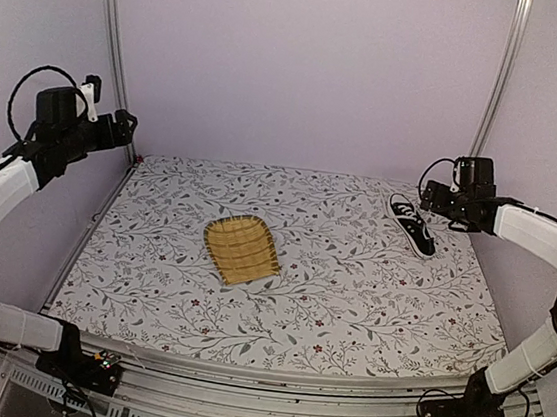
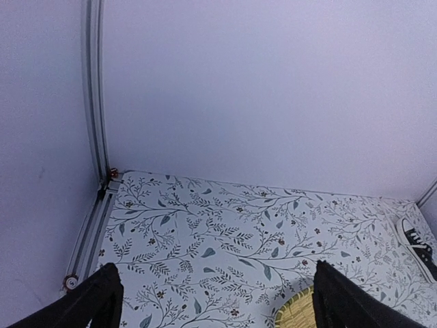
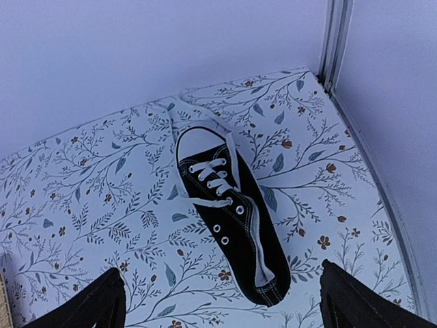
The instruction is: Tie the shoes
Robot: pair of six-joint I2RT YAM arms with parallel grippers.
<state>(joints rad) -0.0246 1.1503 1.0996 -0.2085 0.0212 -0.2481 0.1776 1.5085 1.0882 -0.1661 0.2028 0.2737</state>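
Right pincer is held wide open and empty, raised above the far right part of the worktop. The shoe is found just in front of it and below it, standing on its sole. In the right wrist view the long axis of the shoe is seen to run away from this pincer and a little to the left. The heel is nearest and the toe cap is pointed toward the far wall. The white laces are threaded but not knotted (their loose ends are trailed past the toe onto the worktop). The left pincer is also spread and grasps nothing. It is placed high at the far left corner, well apart from the shoe, with the yellow woven mat lying between. The right arm is judged to be much the nearer, and the lace ends would have to be reached over the length of the shoe or from its side.
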